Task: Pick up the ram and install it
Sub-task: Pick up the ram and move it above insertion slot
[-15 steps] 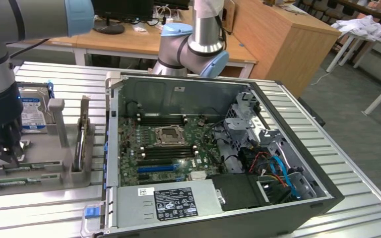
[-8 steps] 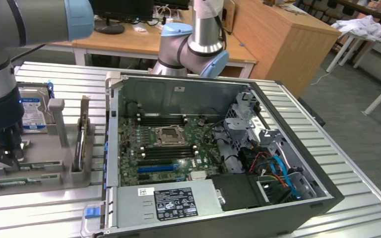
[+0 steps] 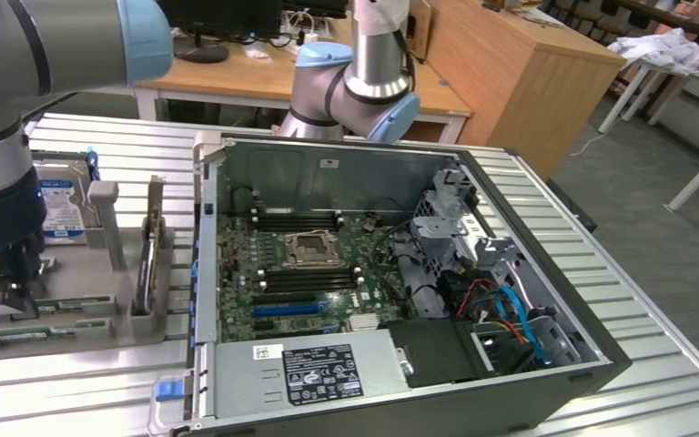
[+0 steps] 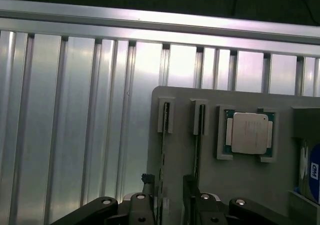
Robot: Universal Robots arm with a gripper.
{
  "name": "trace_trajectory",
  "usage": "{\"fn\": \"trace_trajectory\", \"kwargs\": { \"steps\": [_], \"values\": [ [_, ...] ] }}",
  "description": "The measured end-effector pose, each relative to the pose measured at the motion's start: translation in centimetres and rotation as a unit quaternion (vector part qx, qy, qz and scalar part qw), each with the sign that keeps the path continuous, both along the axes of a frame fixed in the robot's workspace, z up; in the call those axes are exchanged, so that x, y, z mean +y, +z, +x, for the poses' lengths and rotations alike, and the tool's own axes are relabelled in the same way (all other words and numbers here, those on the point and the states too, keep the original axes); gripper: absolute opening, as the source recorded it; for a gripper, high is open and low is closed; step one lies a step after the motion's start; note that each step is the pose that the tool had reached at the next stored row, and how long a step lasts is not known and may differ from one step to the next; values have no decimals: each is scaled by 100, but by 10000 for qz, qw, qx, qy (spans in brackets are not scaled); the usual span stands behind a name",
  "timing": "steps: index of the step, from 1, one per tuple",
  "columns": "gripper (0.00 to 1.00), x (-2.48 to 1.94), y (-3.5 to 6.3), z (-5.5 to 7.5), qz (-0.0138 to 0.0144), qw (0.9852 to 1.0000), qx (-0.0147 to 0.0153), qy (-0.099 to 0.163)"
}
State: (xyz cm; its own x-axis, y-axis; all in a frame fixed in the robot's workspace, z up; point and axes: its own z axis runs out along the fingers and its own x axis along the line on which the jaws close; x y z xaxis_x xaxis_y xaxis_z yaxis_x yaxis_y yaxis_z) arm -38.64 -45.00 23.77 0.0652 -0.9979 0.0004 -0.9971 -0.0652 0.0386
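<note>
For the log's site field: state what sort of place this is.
Probably a lab or workshop for PC assembly: an open computer case on a slatted metal bench, a grey parts holder with a processor, wooden desks behind.

The ribbed table (image 4: 60, 110) is bright, glossy metal. The grey holder (image 4: 240, 185) looks matt plastic; the processor (image 4: 248, 132) lid is dull, smooth metal
</note>
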Motion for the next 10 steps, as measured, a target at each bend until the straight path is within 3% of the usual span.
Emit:
{"fn": "trace_trajectory", "kwargs": {
  "steps": [10],
  "values": [
    [36,-4,-136,0,0,10000,0,0]
  ]
}}
